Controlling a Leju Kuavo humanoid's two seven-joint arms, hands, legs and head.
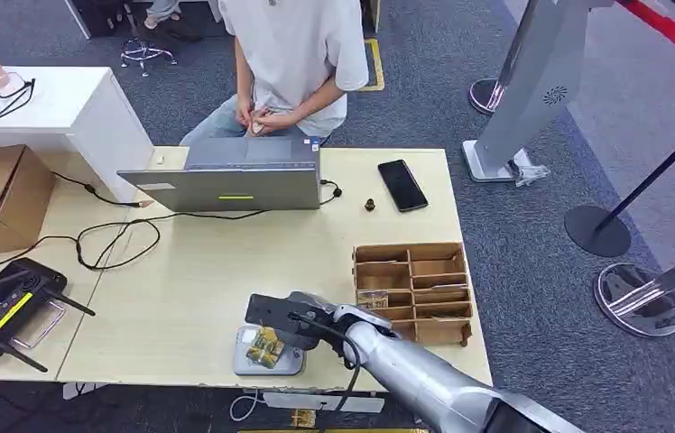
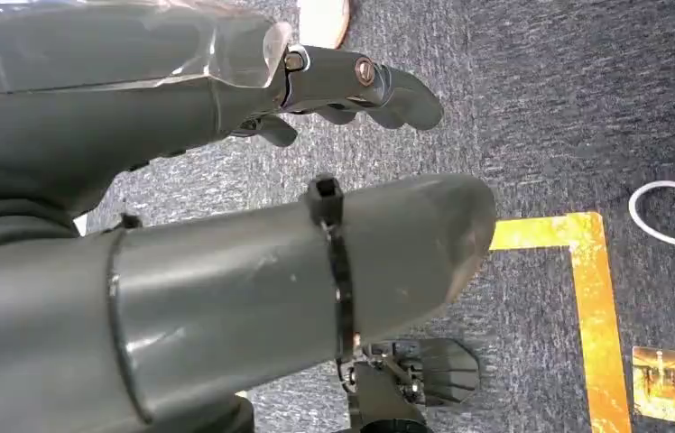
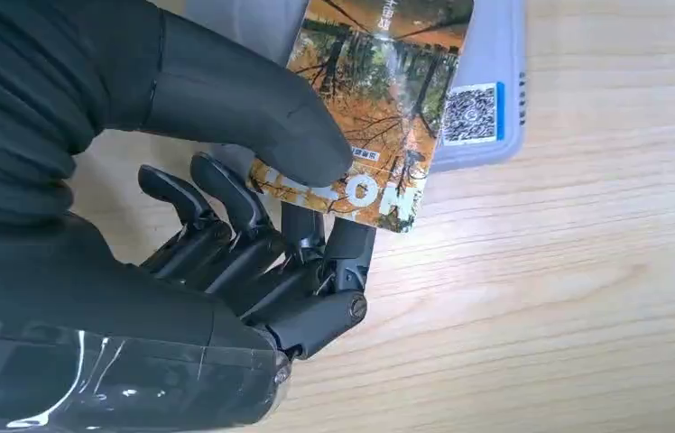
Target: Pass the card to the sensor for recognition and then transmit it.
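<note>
My right hand (image 1: pixel 284 317) reaches across the front of the table and pinches a card (image 3: pixel 379 108) printed with an autumn forest picture. The thumb (image 3: pixel 253 108) presses on the card's face and the darker fingers (image 3: pixel 253 225) sit beneath it. The card (image 1: pixel 266 346) lies over the grey sensor pad (image 1: pixel 291 363), whose pale edge (image 3: pixel 507 90) shows past the card's rim. My left hand (image 2: pixel 352 81) hangs over the carpet with fingers loosely bent and nothing in it.
A wooden compartment tray (image 1: pixel 415 289) stands just right of the hand. A laptop (image 1: pixel 235 176), a phone (image 1: pixel 402 185), cables and a black controller (image 1: pixel 4 307) lie on the table. A person (image 1: pixel 293 54) sits behind the laptop. Another card (image 2: pixel 661 383) lies on the floor.
</note>
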